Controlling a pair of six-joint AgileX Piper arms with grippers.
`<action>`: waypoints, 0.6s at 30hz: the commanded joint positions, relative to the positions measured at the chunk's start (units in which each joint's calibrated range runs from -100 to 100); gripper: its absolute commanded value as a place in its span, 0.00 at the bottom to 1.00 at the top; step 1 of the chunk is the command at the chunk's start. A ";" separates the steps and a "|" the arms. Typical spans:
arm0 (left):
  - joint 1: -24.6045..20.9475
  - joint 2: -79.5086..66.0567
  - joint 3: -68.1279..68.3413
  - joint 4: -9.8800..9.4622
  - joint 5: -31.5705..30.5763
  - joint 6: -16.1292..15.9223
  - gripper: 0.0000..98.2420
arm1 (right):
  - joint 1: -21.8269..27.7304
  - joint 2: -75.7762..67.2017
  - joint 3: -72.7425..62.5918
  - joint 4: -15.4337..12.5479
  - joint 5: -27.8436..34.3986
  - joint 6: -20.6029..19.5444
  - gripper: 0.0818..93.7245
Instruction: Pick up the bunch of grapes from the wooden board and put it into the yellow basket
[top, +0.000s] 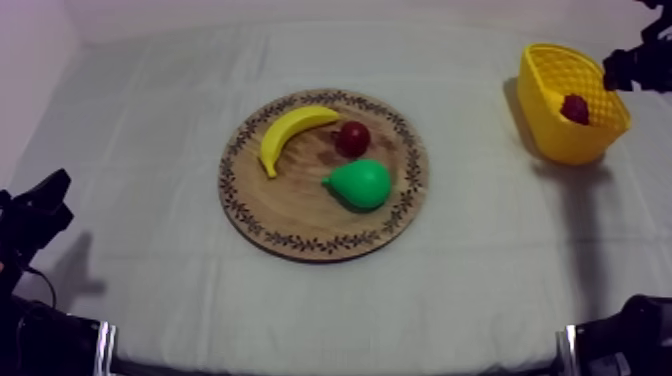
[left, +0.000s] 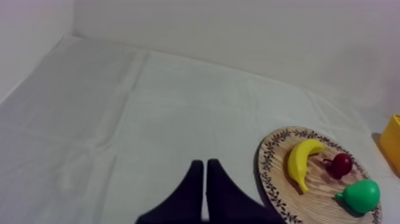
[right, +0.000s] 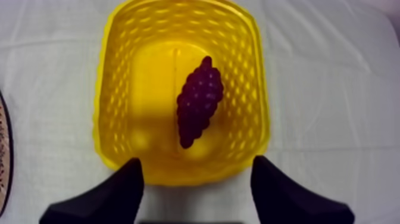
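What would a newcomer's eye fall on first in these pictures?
The dark bunch of grapes lies inside the bright yellow basket at the right side of the table, with the right gripper above it, jaws apart. In the middle, the round wooden board carries a banana, a small red fruit and a green pear.

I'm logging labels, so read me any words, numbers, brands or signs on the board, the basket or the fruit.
None: there is no text to read.
The wooden board has only a leaf pattern round its rim, no letters.
The yellow basket, bunch of grapes, banana, pear and small red fruit are unmarked.
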 joint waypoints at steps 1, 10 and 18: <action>0.00 0.00 -0.02 -0.04 -0.05 0.01 0.00 | 0.19 -5.66 4.90 0.05 -1.45 -0.21 0.51; 0.00 0.00 -0.02 -0.04 -0.05 0.01 0.00 | 1.91 -23.49 19.68 -0.91 -7.00 0.02 0.44; 0.00 0.00 -0.02 -0.04 -0.05 0.01 0.00 | 0.55 -40.50 32.14 -0.63 -9.95 -1.45 0.34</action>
